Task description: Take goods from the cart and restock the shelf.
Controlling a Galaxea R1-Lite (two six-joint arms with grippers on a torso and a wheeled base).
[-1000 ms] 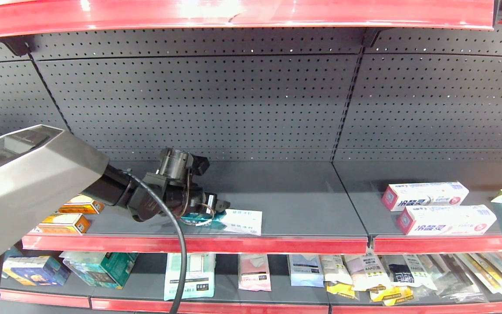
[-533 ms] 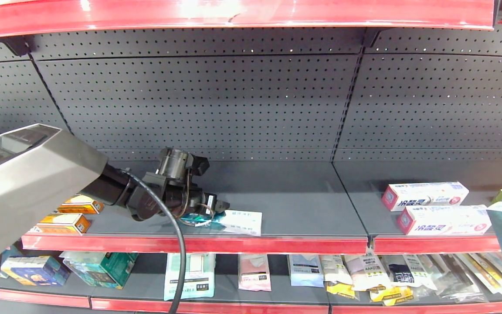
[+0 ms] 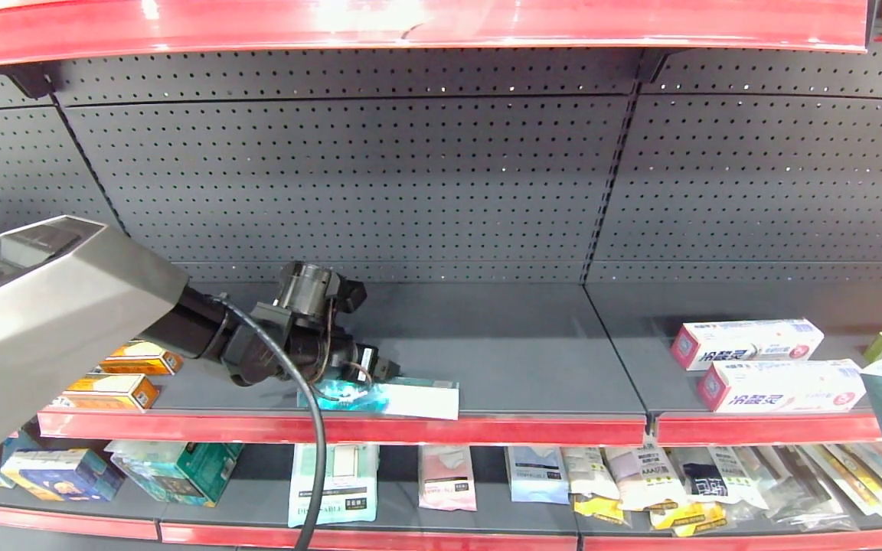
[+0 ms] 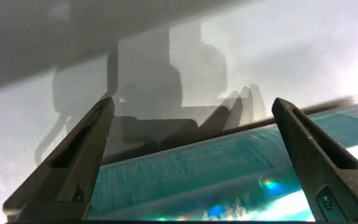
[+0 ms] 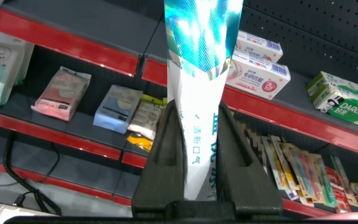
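While the fingers (image 4: 82, 158) of the left gripper (image 4: 192, 109) stand spread wide, gripping nothing, a teal-and-white box (image 3: 403, 399) lies flat just under and between them. It sits on the middle shelf (image 3: 517, 352) at the front edge, long side along the red lip. Cannot tell whether either finger touches the box. Judged as set down: this one counts as stocked, bar the arm pulling clear. Right gripper (image 5: 199, 112): fingers closed on the lower end of a second box (image 5: 204, 81) with the same teal-and-white print. It is held upright in front of the shelving, off to the right and not yet on any shelf, so that one is left to place. Outward on the middle shelf: two orange boxes (image 3: 115, 392) at the far left, two white toothpaste boxes (image 3: 782, 386) in the right bay. The held item likely goes beside the laid box or in the right bay. How many goods remain to fetch cannot be judged from here. Task looks partway: one piece down, one in hand.
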